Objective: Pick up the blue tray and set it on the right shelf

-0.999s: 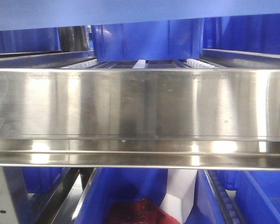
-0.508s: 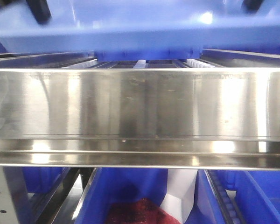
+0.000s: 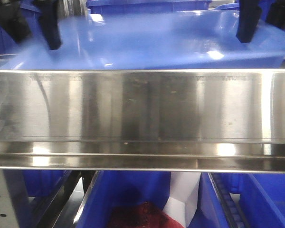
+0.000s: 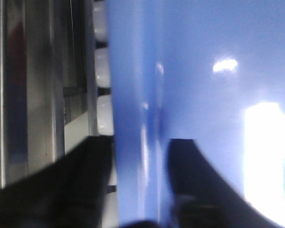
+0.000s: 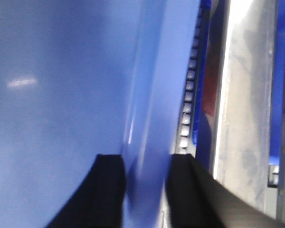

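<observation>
The blue tray (image 3: 147,45) lies level just behind the wide steel front rail of the right shelf (image 3: 142,107), and the rail hides its bottom edge. My left gripper (image 3: 50,28) is shut on the tray's left rim and my right gripper (image 3: 247,23) on its right rim. In the left wrist view the gripper (image 4: 140,164) has its black fingers (image 4: 92,183) either side of the tray's wall (image 4: 133,95), over white rollers (image 4: 103,114). The right wrist view shows that gripper (image 5: 147,178) astride the tray's other rim (image 5: 152,95) the same way. Both wrist views are blurred.
Deep darker-blue bins (image 3: 147,4) stand behind the tray on the same level. Below the rail, more blue bins (image 3: 128,194) sit on the lower level, one with dark red contents (image 3: 137,216), beside a white piece (image 3: 183,199). A roller track (image 5: 189,95) runs along the tray's right side.
The tray has come down from the top of the front view to just behind the steel rail, now covering the rollers. Both grippers' black fingers have dropped into view with it.
</observation>
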